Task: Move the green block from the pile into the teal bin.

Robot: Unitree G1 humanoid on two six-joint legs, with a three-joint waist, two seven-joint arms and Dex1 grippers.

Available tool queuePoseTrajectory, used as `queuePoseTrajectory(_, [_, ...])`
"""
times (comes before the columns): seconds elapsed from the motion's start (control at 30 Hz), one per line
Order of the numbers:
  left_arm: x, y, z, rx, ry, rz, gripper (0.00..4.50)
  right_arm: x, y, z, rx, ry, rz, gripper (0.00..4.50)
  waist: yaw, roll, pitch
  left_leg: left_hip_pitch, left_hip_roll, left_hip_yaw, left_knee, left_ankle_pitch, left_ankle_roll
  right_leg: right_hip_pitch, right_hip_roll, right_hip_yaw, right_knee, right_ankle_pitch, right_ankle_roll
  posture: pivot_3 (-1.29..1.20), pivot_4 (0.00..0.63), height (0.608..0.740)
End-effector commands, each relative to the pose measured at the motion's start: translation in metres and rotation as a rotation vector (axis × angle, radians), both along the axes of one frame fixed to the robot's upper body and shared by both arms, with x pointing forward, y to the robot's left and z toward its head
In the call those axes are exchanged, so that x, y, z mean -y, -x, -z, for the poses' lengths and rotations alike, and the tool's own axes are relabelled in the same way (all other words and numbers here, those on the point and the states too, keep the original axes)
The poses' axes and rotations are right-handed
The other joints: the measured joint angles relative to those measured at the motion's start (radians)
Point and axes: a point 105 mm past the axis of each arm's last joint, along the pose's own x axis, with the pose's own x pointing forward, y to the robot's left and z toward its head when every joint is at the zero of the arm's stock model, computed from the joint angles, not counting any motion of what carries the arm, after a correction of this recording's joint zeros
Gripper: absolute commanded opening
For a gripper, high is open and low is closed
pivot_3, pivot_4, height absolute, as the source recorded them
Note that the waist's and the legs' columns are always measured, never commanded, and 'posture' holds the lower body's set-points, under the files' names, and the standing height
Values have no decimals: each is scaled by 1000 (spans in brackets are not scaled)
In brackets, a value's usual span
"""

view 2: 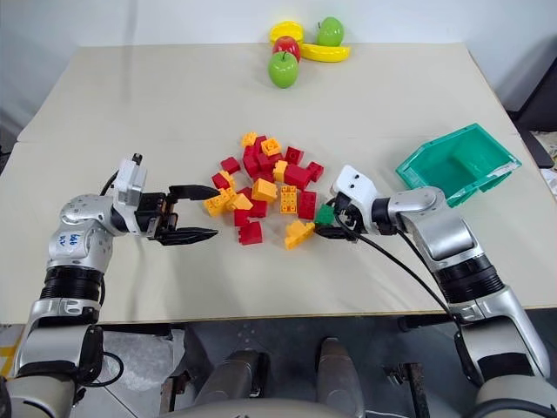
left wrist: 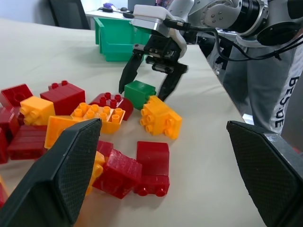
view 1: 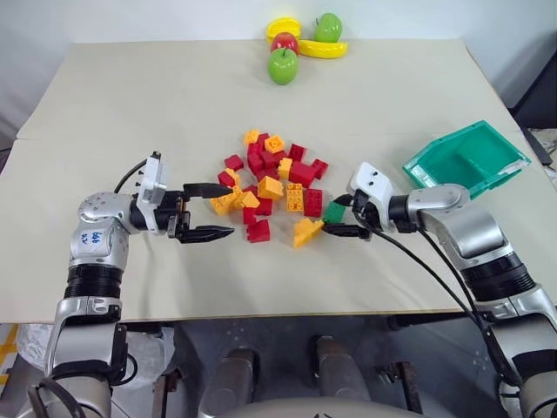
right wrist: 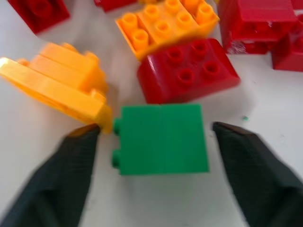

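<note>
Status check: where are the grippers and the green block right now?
Right gripper jaws astride green block, not yet shut. Left gripper jaws open beside pile. Yellow brick touching block. Teal bin unobstructed.

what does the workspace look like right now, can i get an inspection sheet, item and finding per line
surface: pale beige table, bare around the bricks.
job's things: green block lies on the table at the pile's right edge, beside an orange-yellow brick; teal bin stands tilted at the table's right edge.
clutter: two green apples, a red apple and yellow fruit at the far edge.
grippers: right gripper straddles the green block, fingers either side, not yet touching; left gripper open, level, at the pile's left side, holding nothing.
cables: black cables run along the right forearm; one loops at the left wrist.
surroundings: a person's leg in grey trousers beside the table.
</note>
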Motion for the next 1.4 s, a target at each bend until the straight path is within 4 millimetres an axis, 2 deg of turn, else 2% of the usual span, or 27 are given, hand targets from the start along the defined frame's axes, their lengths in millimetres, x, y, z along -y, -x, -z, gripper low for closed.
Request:
queuePoseTrajectory(0.03, [2, 8, -12, 45, 1, 66, 4500, -5, 1, -15, 57, -27, -21, 2554, 0, 0, 0, 0, 0, 0, 0, 0, 0, 0, 0, 0, 0, 0, 0, 0, 150, 740])
queuePoseTrajectory(0.07, [2, 8, -12, 46, 1, 71, 4500, -5, 1, -19, 71, -34, -14, 2170, 0, 0, 0, 0, 0, 0, 0, 0, 0, 0, 0, 0, 0, 0, 0, 0, 150, 740])
queuePoseTrajectory(0.1, [3, 8, -13, 47, 6, 75, 4500, -3, 1, -23, 90, -37, 1, 2084, -1, 0, 0, 0, 0, 0, 0, 0, 0, 0, 0, 0, 0, 0, 0, 0, 150, 740])
queuePoseTrajectory(0.2, [8, 7, -14, 51, 15, 91, 4500, 4, 4, -35, 140, -43, 37, 2088, 0, 0, 0, 0, 0, 0, 0, 0, 0, 0, 0, 0, 0, 0, 0, 0, 150, 740])
queuePoseTrajectory(0.37, [24, 5, -12, 57, 15, 131, 4500, 27, 12, -63, 269, -31, 137, 2088, 7, 1, 0, 0, -1, 0, 0, 0, 0, 0, -1, 0, 0, 0, 0, 0, 150, 740])
queuePoseTrajectory(0.53, [59, -3, -13, 75, 43, 158, 4500, 75, 14, -91, 383, 89, 295, 2088, 11, 1, 0, -1, -2, 0, 0, -1, 1, 0, -1, 0, -2, 0, 1, 0, 150, 740])
queuePoseTrajectory(0.63, [85, -12, -19, 96, 108, 146, 4500, 111, 8, -104, 427, 180, 410, 2088, 11, 1, 0, -1, -3, 1, 0, -1, 1, 1, -1, 0, -4, 1, 1, 0, 150, 740])
queuePoseTrajectory(0.73, [103, -19, -21, 116, 132, 140, 4500, 143, -2, -108, 446, 257, 509, 2088, 5, 1, 0, 0, -4, 3, 0, -1, 1, 0, 0, 1, -5, 1, 1, 0, 150, 740])
queuePoseTrajectory(0.87, [115, -26, -25, 140, 150, 133, 4500, 169, -18, -107, 455, 328, 596, 2088, -5, 1, 1, 1, -3, 7, -1, -1, 1, 0, 1, 3, -5, 1, 1, 0, 150, 740])
queuePoseTrajectory(0.9, [117, -28, -26, 144, 157, 129, 4500, 175, -23, -107, 464, 340, 620, 2438, -5, 2, 1, 2, -3, 8, -1, -1, 1, 0, 0, 4, -4, 1, 1, 0, 150, 740])
queuePoseTrajectory(1.1, [116, -35, -30, 155, 173, 95, 4500, 181, -43, -112, 509, 321, 643, 4476, -1, 3, 2, 2, -3, 9, -1, -1, 1, -1, 0, 4, -5, 1, 1, 0, 150, 740])
queuePoseTrajectory(1.3, [94, -42, -37, 110, 198, 16, 4500, 165, -32, -116, 501, 291, 556, 4476, 1, 4, 3, 0, -2, 8, -2, -1, 2, -1, 0, 4, -4, 1, 2, 0, 150, 740])
queuePoseTrajectory(1.4, [77, -49, -39, 93, 198, -78, 4500, 144, -16, -112, 443, 197, 463, 4476, 2, 4, 3, 0, -2, 8, -2, -1, 2, -1, 0, 4, -4, 2, 2, 0, 150, 740])
